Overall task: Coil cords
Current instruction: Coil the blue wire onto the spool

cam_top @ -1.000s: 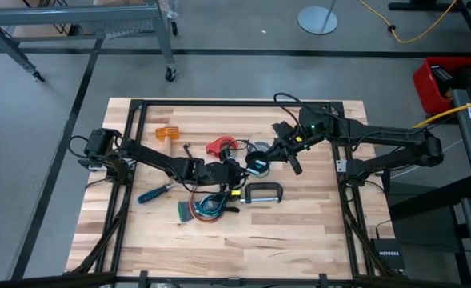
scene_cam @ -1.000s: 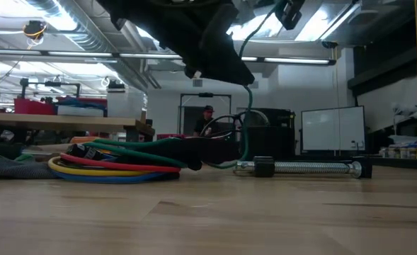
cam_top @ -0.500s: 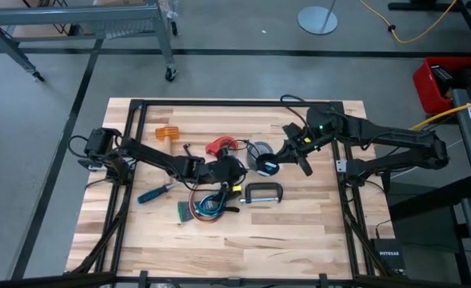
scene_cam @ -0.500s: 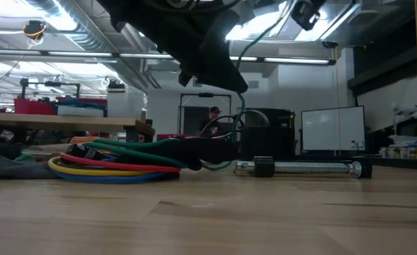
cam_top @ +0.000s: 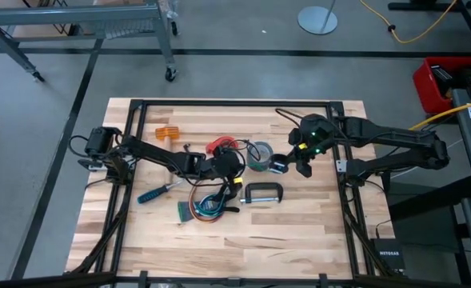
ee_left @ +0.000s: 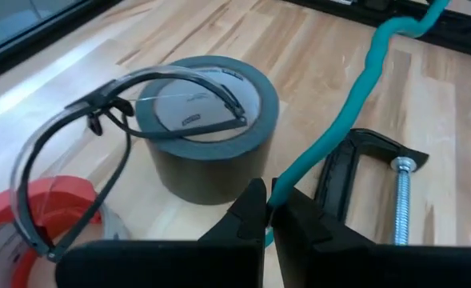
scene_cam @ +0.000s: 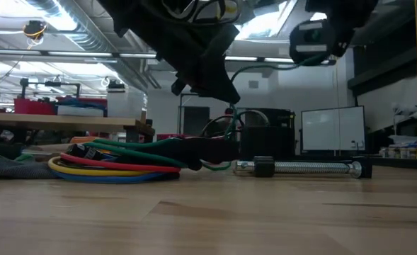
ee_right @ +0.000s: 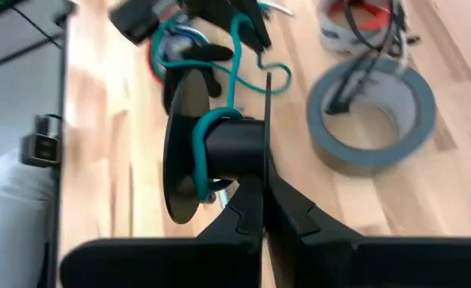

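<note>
Teal cord (ee_left: 355, 104): L gripper (ee_left: 269, 210) fingers clamped on it mid-bench; runs slack toward spool (ee_right: 219, 152), gripped by R gripper (ee_right: 261, 210), fingers together. Multicoloured bundle (cam_top: 207, 208) just beside L.

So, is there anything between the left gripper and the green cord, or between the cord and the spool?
Nothing visible. The left gripper is shut on the green cord, which runs free to the black spool held by the right gripper.

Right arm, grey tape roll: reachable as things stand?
Probably not: the right tool is shut on the black spool, and safety glasses lie across the tape roll, though it sits nearby.
</note>
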{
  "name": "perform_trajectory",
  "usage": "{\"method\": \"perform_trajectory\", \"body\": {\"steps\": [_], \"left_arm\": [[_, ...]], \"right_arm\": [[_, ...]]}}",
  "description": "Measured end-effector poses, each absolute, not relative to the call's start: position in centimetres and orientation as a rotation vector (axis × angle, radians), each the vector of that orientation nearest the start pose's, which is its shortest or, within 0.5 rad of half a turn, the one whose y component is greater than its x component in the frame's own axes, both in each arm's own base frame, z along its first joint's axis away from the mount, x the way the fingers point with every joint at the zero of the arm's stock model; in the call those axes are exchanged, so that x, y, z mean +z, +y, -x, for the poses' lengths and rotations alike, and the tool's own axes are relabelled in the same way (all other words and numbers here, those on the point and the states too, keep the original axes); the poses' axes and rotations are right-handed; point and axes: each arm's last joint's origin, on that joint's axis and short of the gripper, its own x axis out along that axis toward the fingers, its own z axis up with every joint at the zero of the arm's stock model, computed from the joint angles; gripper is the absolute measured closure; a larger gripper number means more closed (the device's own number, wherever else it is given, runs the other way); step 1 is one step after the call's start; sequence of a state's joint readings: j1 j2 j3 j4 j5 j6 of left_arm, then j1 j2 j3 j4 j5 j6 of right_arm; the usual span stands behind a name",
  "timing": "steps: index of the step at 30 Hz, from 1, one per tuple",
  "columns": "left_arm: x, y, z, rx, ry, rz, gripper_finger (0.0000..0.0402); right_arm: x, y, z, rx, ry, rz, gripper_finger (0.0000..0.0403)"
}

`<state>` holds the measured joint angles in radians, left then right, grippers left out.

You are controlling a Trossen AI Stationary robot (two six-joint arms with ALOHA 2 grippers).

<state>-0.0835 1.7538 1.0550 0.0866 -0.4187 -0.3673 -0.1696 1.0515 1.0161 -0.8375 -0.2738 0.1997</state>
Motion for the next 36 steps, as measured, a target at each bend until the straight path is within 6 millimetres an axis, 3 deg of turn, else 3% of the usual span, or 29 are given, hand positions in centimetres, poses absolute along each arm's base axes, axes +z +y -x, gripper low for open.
{"method": "perform_trajectory", "body": {"steps": [14, 22, 28, 36], "left_arm": [[20.0, 1.4, -37.3, 0.454, 0.510, 0.320, 0.0401], [22.0, 3.1, -38.3, 0.388, 0.454, 0.455, 0.0401], [23.8, 3.7, -39.1, 0.322, 0.404, 0.606, 0.0402], [25.1, 3.4, -39.6, 0.287, 0.371, 0.622, 0.0401]], "right_arm": [[27.4, -2.9, -20.4, -0.050, 1.031, -0.329, 0.0401], [25.4, -3.5, -21.8, -0.165, 1.111, -0.290, 0.0401], [24.4, -4.0, -23.9, -0.271, 1.044, -0.365, 0.0401], [23.7, -4.5, -26.6, -0.277, 0.903, -0.401, 0.0401]]}}
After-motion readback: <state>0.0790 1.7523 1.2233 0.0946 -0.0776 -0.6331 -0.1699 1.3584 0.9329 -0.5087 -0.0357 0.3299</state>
